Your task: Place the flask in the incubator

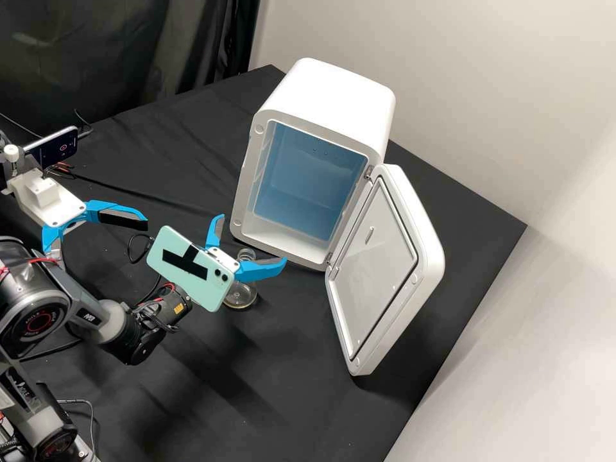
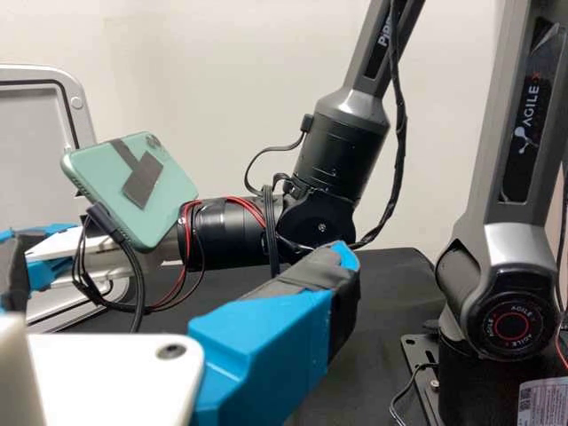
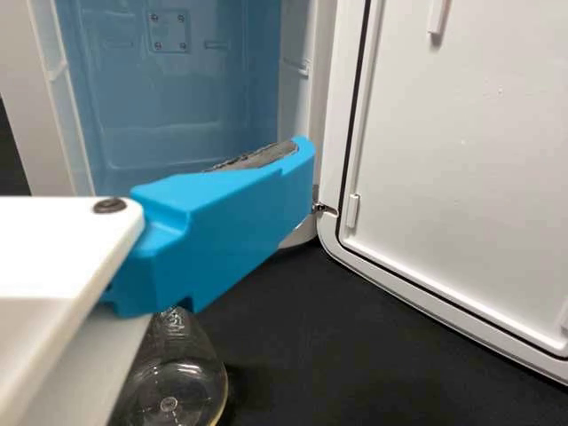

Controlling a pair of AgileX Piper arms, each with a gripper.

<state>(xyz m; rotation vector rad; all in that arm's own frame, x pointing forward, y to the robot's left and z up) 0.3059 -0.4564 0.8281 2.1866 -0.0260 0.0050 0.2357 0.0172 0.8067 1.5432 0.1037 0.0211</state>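
Note:
The clear glass flask [image 1: 242, 290] stands upright on the black bench just in front of the incubator's lower left corner. My right gripper [image 1: 242, 254] is open, its blue fingers [image 1: 264, 269] spread to either side of the flask's neck, touching nothing I can see. In the right wrist view one finger [image 3: 222, 222] hangs above the flask [image 3: 173, 386]. The white incubator [image 1: 327, 102] stands open, its blue chamber [image 1: 308, 179] bare and its door [image 1: 378, 269] swung out to the right. My left gripper [image 1: 96, 236] is open, off to the left and holding nothing; its padded finger [image 2: 284, 319] shows close up.
A mint-green phone [image 1: 189, 268] is mounted on the right arm's wrist, with cables trailing behind. Another phone [image 1: 58, 146] is mounted on the left arm's wrist, at the far left. The bench's edge [image 1: 449, 346] runs close behind the open door.

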